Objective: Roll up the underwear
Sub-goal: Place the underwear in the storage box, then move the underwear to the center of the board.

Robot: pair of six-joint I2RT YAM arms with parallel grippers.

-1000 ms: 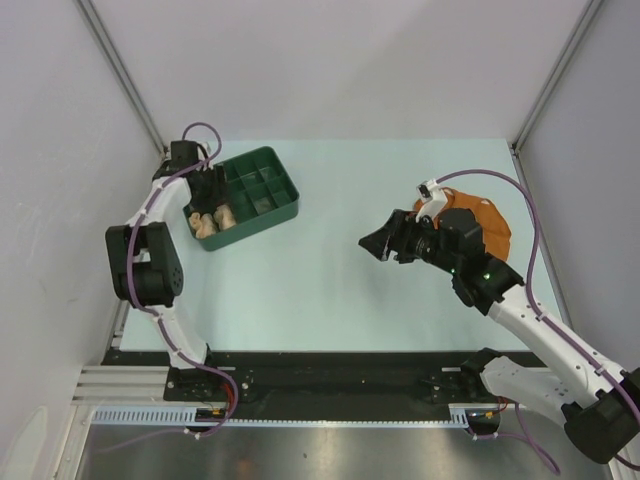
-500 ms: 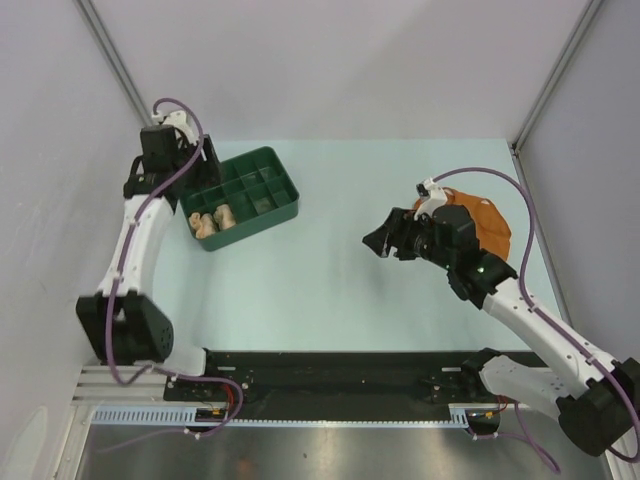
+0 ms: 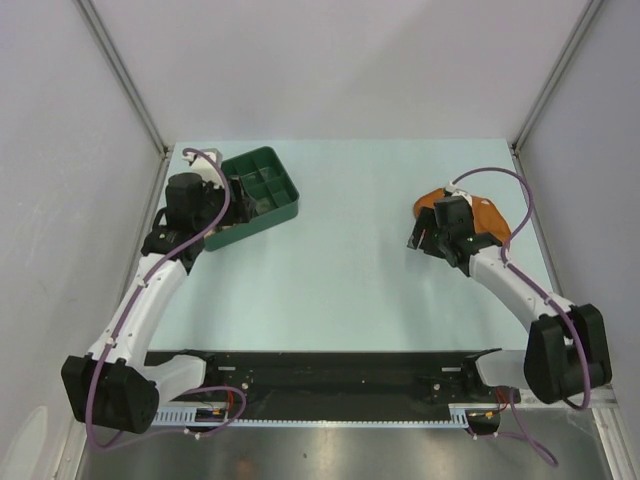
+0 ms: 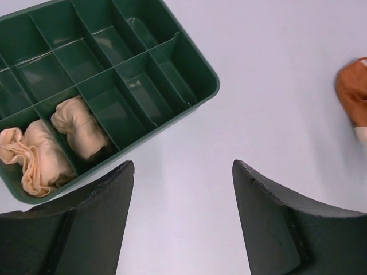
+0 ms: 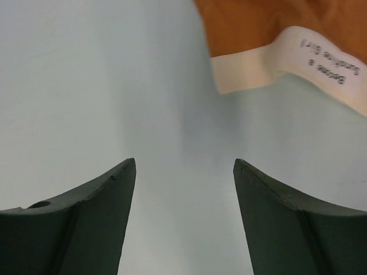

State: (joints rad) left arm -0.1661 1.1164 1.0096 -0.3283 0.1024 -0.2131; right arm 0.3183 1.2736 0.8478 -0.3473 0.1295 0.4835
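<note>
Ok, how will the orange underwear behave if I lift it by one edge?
Probably floppy: the orange underwear lies flat and its cream band bends. Likely light, being thin cloth, so a push may bunch it rather than slide it.

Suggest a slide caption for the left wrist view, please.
Left pincer open beside the green tray; peach bundle and paler bundle sit in adjacent compartments.

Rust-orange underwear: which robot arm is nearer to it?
Right. The right arm hangs its open jaws at the edge of the rust-orange underwear; the left arm is far across the table, jaws by the dark green compartment tray.
</note>
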